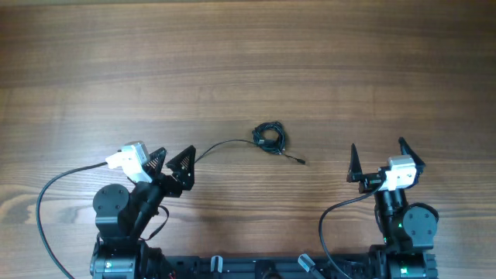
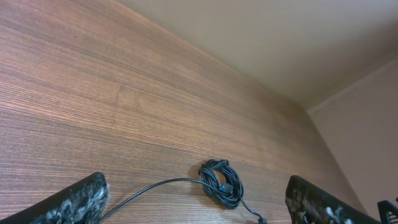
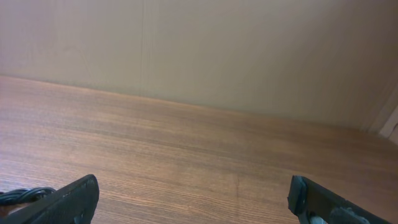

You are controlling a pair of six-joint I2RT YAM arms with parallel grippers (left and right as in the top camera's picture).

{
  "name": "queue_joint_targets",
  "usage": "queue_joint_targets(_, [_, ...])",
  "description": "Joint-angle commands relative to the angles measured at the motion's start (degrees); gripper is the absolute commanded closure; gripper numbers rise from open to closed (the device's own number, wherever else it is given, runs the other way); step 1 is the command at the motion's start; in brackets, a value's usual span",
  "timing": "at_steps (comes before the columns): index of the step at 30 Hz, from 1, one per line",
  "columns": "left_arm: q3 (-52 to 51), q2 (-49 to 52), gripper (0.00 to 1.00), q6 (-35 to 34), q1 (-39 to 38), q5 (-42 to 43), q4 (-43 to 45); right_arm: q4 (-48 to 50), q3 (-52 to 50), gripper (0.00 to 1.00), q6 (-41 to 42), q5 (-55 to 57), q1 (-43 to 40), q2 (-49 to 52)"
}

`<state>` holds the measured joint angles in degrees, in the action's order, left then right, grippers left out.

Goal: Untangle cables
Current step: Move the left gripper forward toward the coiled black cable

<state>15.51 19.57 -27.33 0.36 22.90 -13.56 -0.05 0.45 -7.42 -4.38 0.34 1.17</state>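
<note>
The cables point(image 1: 269, 136) lie on the wooden table point(image 1: 248, 62) as one small, tight black coil near the middle. One thin strand curves left from the coil toward my left gripper point(image 1: 174, 155), and a short tail ends in a tiny plug point(image 1: 301, 161). In the left wrist view the coil point(image 2: 221, 182) lies ahead, and its strand runs down between the wide-apart fingers of the left gripper point(image 2: 196, 208), which is open and holds nothing. My right gripper point(image 1: 378, 149) stands open to the right of the coil, apart from it. In the right wrist view a bit of the coil point(image 3: 22, 195) shows at the lower left, beside the right gripper point(image 3: 196, 205).
Both arm bases stand at the table's near edge. A thick black arm cable point(image 1: 45, 198) loops out at the left and another point(image 1: 327, 221) hangs by the right base. A beige wall point(image 3: 249, 50) rises beyond the table's far edge.
</note>
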Motion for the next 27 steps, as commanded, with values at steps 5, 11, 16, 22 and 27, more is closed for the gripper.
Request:
queue_joint_targets(5, [3.41,0.26,0.09,-0.15,-0.37,-0.39,-0.02,0.20,-0.15,0.00,-0.52,1.01,0.39,-0.15])
queue_joint_targets(11, [6.62,4.92,0.11,-0.15,-0.37,-0.46,-0.02,0.20,-0.15,0.00,-0.52,1.03,0.39,-0.15])
queue_joint_targets(16, [10.73,11.67,0.15,-0.13,-0.37,-0.42,-0.04,0.20,-0.15,0.00,-0.52,1.03,0.39,-0.15])
queue_joint_targets(22, [18.51,23.17,0.16,-0.13,-1.75,-0.44,-0.87,0.20,-0.15,0.00,-0.50,1.03,0.39,-0.15])
queue_joint_targets(27, [22.84,30.77,0.15,-0.13,-6.01,-2.51,-0.90,0.20,-0.15,0.00,-0.50,1.03,0.39,-0.15])
